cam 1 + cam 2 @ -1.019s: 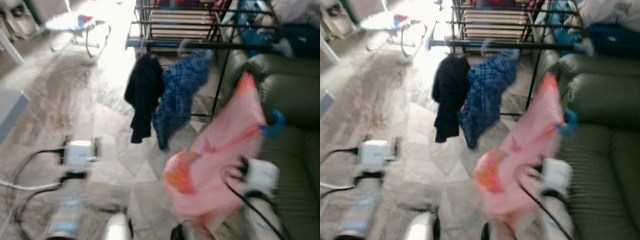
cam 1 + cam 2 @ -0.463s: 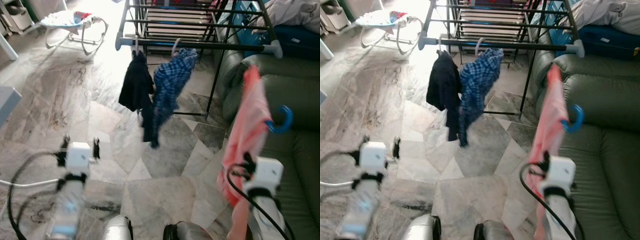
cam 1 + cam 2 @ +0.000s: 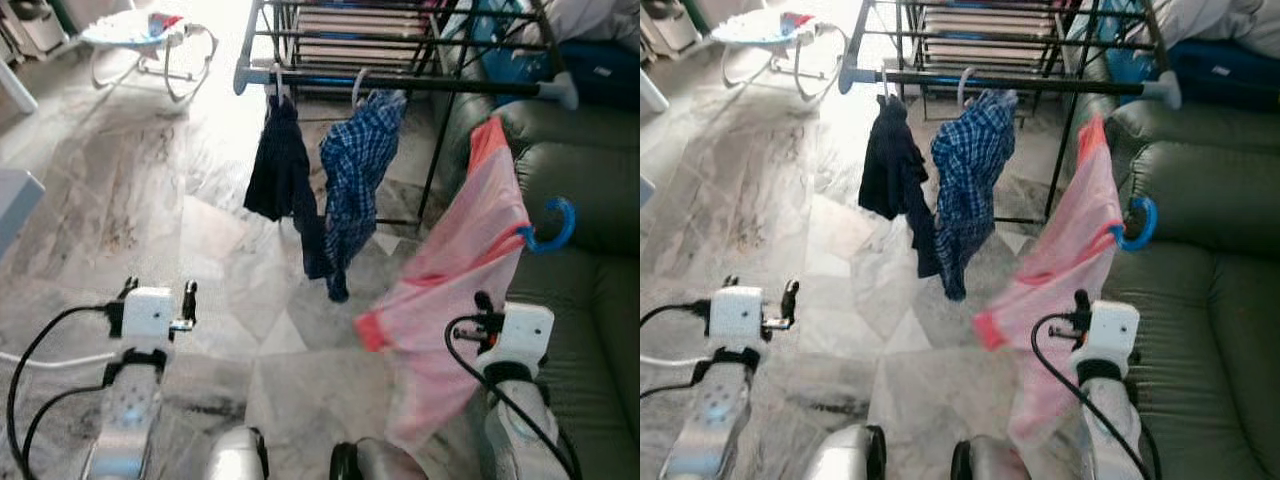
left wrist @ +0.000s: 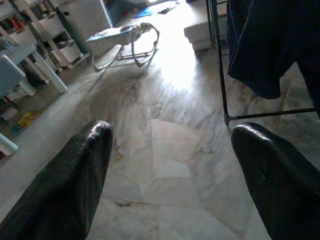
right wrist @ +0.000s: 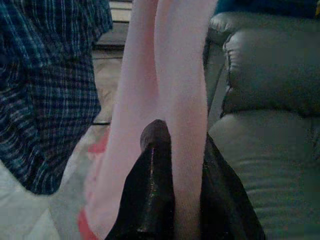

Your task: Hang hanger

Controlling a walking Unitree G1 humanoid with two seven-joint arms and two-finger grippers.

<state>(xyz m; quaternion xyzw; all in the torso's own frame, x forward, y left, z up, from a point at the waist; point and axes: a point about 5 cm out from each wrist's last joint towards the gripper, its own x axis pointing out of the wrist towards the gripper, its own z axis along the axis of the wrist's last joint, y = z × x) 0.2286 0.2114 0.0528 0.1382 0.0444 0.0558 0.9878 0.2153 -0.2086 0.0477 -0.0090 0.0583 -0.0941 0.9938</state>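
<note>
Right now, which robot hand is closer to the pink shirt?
Right. The right gripper is shut on the pink shirt; the left gripper hangs open over the floor, well off to the shirt's left.

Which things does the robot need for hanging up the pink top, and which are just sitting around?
For the job:
- pink garment on a blue plastic hanger
- right gripper, shut on that garment
- black metal drying rack rail

Just there:
- dark navy garment and blue checked shirt, already hung
- dark green leather sofa
- baby bouncer seat
- left gripper, open
</note>
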